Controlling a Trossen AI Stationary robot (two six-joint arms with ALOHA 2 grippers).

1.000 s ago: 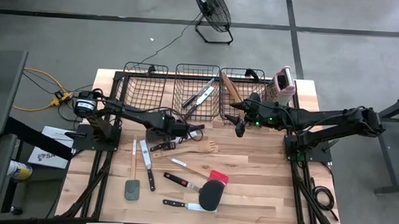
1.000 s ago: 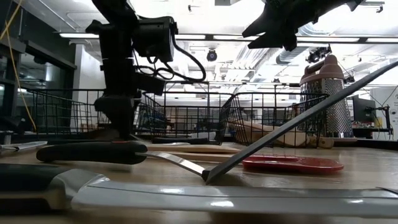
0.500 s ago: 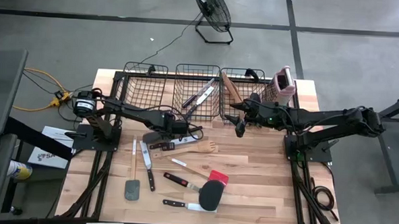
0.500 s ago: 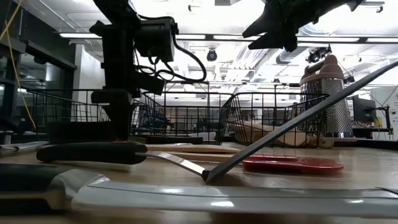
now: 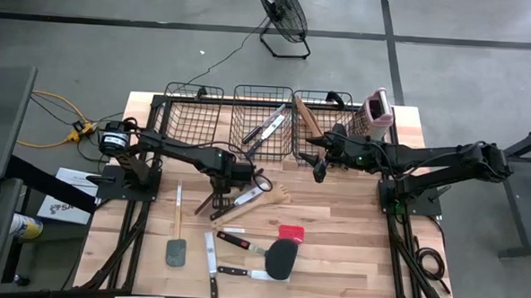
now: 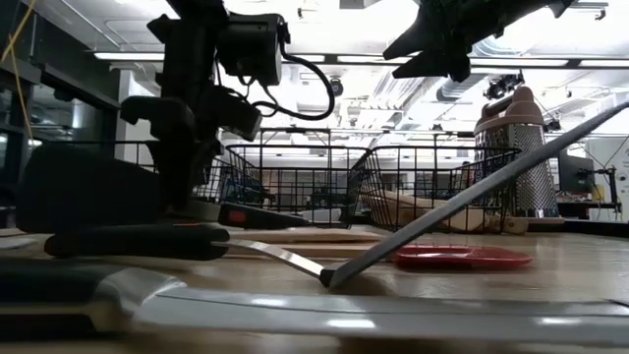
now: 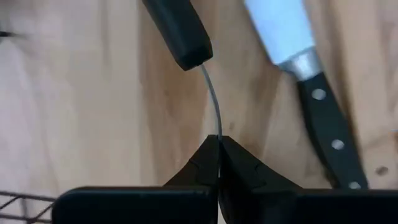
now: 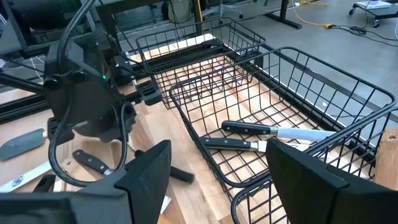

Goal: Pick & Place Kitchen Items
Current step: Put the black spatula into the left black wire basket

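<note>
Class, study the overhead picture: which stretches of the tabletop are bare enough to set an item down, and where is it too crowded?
Bare wood lies right of the red spatula, reaching the right arm's base, and in the front right corner of the table. The left basket looks empty. Crowded: the centre front, where knives and spatulas cluster around the left end effector.

Two knives (image 5: pixel 266 127) lie in the middle basket (image 5: pixel 262 95).
</note>
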